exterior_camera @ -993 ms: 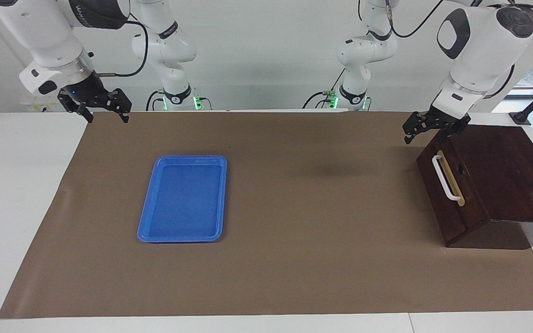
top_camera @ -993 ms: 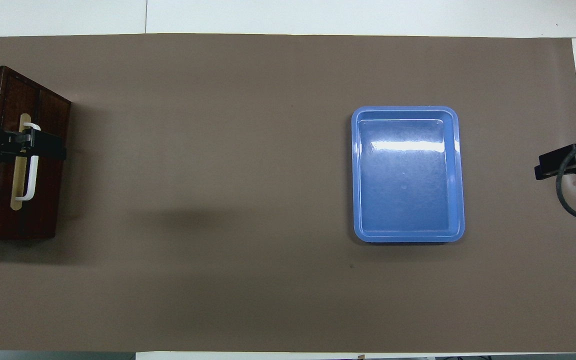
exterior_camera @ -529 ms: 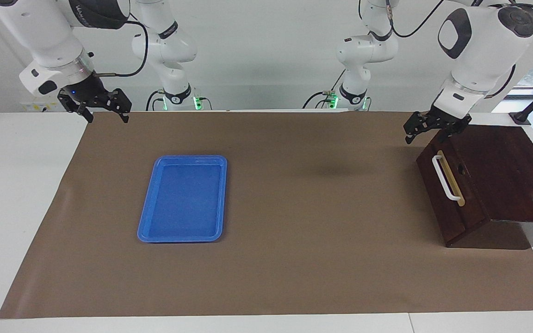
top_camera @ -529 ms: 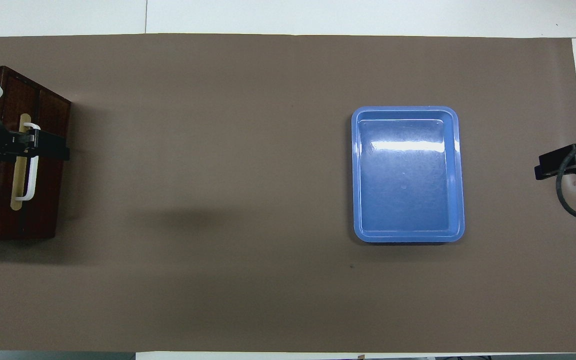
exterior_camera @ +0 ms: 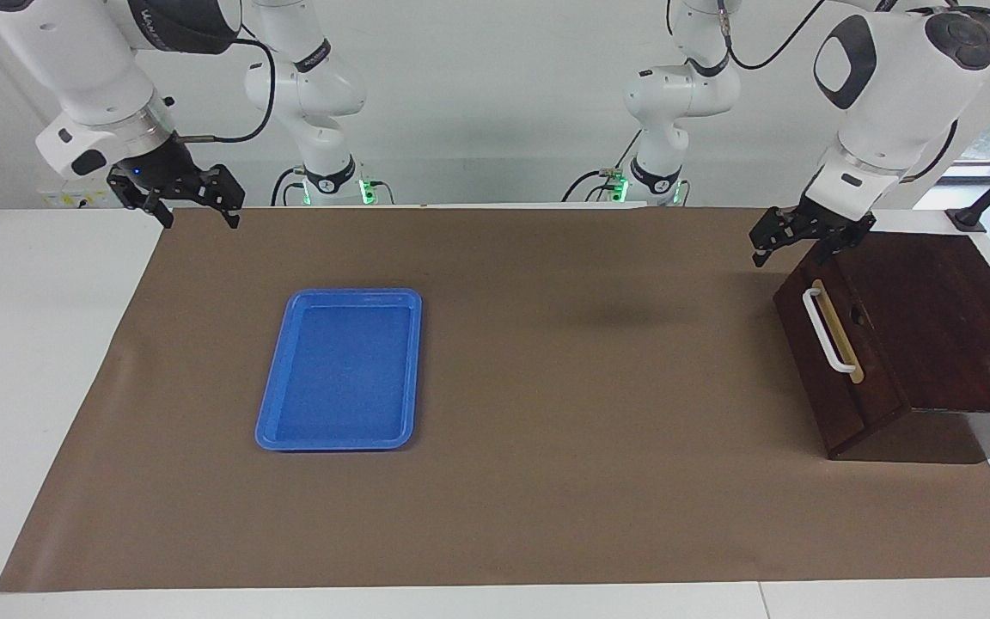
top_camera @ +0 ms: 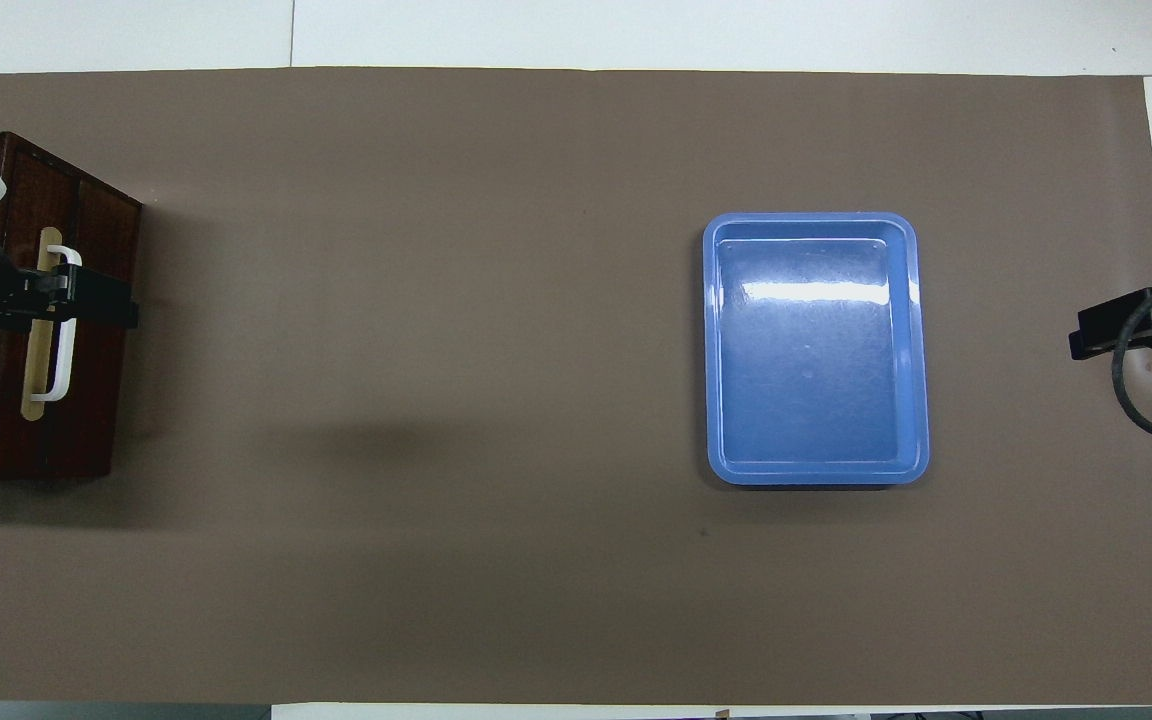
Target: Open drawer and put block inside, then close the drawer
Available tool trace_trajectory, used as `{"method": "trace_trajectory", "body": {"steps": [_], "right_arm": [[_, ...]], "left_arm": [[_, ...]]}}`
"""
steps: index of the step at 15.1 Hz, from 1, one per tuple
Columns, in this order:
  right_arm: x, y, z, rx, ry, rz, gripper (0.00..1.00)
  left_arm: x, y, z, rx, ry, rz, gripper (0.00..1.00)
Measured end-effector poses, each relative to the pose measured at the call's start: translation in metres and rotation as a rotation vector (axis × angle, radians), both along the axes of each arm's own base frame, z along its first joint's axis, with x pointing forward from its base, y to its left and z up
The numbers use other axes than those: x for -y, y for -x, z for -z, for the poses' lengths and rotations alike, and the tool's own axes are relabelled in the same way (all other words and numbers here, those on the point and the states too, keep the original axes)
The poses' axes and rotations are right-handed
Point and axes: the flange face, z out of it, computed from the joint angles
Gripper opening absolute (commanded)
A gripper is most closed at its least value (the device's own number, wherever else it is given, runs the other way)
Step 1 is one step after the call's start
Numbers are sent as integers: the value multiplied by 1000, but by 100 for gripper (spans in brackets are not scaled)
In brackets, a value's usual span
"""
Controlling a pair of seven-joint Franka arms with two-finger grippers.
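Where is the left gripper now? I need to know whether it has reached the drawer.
The left gripper hangs open out in front of the drawer, higher than its white handle, touching nothing.

Left gripper (exterior_camera: 791,244) raised, fingers (exterior_camera: 758,249) apart, right gripper (exterior_camera: 199,215) raised, fingers apart, waiting

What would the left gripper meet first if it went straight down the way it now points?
Probably the brown mat: the left gripper, open, hangs over the mat, out in front of the drawer. Its exact depth is hard to judge.
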Motion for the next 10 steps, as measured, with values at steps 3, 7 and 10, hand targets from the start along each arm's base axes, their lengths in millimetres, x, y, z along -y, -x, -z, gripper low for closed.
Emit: {"method": "trace_trajectory", "body": {"steps": [3, 7, 10], "right_arm": [[0, 0, 0, 0, 0, 0, 100], [0, 0, 0, 0, 0, 0, 100], [0, 0, 0, 0, 0, 0, 100]], "left_arm": [[0, 3, 2, -28, -2, 1, 100], [-1, 7, 4, -63, -4, 0, 100], [-1, 8, 4, -68, -5, 0, 100]]}}
